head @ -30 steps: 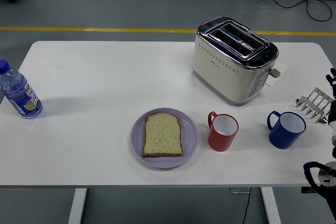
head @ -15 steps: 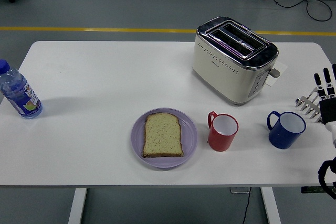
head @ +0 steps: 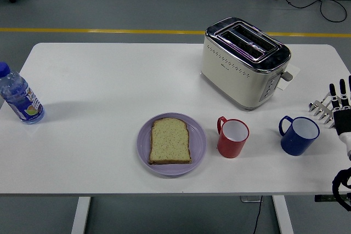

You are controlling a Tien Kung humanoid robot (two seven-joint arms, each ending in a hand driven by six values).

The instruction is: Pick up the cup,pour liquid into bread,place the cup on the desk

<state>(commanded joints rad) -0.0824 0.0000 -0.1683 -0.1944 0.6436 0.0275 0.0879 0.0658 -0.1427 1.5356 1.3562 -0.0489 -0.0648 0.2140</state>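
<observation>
A red cup (head: 233, 137) stands upright on the white table (head: 109, 80), just right of a purple plate (head: 198, 149) that holds a slice of bread (head: 170, 141). Further right stands a blue cup (head: 299, 134), its handle pointing left. My right hand (head: 341, 102) is at the picture's right edge, to the right of the blue cup and apart from it. Its black fingers (head: 333, 95) point straight up, spread, holding nothing. The left arm is out of view.
A cream and chrome toaster (head: 244, 61) stands behind the cups. A silver rack (head: 322, 109) lies beside my right hand. A plastic water bottle (head: 19, 96) stands at the table's left edge. A person's feet show on the floor at the far top.
My right hand has moved only a little at the right edge, fingers now straight up beside the rack. The cups, the plate and the bread have not moved.
</observation>
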